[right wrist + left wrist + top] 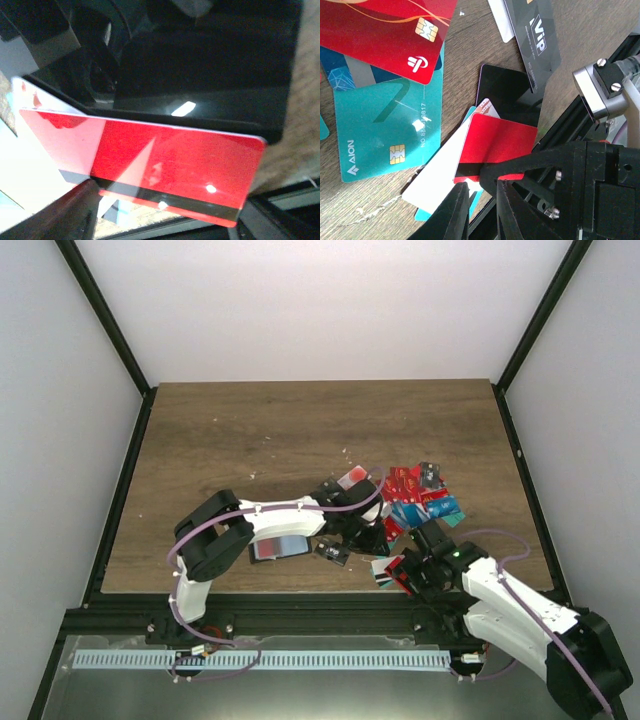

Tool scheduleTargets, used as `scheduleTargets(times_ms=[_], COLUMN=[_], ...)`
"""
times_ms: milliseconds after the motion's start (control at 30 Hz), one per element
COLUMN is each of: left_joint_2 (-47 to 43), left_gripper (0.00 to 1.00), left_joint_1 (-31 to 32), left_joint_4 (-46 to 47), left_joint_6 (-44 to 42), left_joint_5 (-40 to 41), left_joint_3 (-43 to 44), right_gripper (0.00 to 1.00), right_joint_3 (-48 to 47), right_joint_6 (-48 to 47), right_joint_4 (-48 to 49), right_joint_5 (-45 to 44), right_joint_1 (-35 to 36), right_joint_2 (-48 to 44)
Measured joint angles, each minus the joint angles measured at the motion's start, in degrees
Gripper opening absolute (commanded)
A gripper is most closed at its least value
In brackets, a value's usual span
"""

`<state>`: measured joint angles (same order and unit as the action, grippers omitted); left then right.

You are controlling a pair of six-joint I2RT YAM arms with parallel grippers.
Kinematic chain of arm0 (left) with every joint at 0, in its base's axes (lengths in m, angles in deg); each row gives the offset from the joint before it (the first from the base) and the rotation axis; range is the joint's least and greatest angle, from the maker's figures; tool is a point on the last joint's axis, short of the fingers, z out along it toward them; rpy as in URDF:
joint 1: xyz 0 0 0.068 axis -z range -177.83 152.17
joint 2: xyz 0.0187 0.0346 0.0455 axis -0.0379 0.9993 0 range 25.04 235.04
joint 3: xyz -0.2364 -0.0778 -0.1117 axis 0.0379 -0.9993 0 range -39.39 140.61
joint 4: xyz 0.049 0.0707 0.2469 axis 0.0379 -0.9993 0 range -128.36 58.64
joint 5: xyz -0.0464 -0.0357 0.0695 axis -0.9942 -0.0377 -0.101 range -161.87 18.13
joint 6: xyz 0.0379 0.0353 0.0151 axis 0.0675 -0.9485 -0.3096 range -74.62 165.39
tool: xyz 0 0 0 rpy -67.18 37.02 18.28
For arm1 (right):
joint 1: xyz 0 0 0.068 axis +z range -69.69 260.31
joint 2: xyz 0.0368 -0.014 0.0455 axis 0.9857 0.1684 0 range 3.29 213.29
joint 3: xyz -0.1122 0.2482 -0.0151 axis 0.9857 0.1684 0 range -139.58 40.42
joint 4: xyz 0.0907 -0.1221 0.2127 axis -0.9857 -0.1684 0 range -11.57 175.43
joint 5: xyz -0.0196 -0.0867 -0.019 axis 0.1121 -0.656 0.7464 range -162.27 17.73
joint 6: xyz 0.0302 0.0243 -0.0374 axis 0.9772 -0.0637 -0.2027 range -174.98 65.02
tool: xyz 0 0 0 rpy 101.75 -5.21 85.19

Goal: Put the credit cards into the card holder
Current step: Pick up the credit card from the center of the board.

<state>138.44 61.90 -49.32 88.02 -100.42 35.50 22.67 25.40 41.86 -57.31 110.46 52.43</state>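
Note:
The credit cards lie in a loose pile (420, 495) at the right of the table. The left wrist view shows a teal card (385, 130), a red chip card (380, 30), a black VIP card (535, 35), a plain black card (507, 92) and a white card (437, 172). My right gripper (402, 570) is closing on the lower edge of a plain red card (495, 142), which fills the right wrist view (175, 160). My left gripper (481, 200) hovers just beside that card, jaws a narrow gap apart and empty. The card holder (280, 546) lies open under my left forearm.
The table's front rail (300, 612) runs just beside the right gripper. The black frame posts and white walls close in the sides. A small dark item (333, 553) lies between the card holder and the pile.

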Motion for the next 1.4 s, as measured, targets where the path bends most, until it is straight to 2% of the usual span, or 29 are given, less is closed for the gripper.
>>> scheduleTargets(times_ms=[267, 400, 833, 1133, 1300, 1400], left_joint_2=[-0.02, -0.02, -0.02, -1.97, -8.15, -14.03], left_gripper=[0.18, 0.18, 0.18, 0.18, 0.19, 0.24], left_joint_1=[0.00, 0.00, 0.00, -1.79, -4.98, -7.80], left_joint_4=[-0.11, -0.09, -0.20, -1.81, -3.89, -5.27], left_joint_6=[-0.04, -0.04, -0.04, 0.59, 0.61, 0.09], left_joint_5=[0.02, 0.02, 0.04, 3.45, 5.42, 5.79], left_joint_3=[-0.04, -0.07, 0.35, 1.55, 1.51, 1.05], right_gripper=[0.33, 0.30, 0.01, 0.01, 0.01, 0.01], right_joint_3=[-0.72, -1.38, -8.55, -13.25, -16.96, -18.99], right_joint_6=[-2.05, -3.30, -6.93, -10.05, -15.54, -21.84], right_joint_4=[-2.58, -4.33, -8.74, -9.29, -7.61, -2.40], right_joint_5=[1.29, 1.18, -5.18, -7.61, -7.72, -5.07], right_joint_1=[-0.42, -0.42, -0.79, -0.79, -0.79, -0.90], right_joint_2=[-0.50, -0.68, -2.05, -2.27, -2.12, -1.88])
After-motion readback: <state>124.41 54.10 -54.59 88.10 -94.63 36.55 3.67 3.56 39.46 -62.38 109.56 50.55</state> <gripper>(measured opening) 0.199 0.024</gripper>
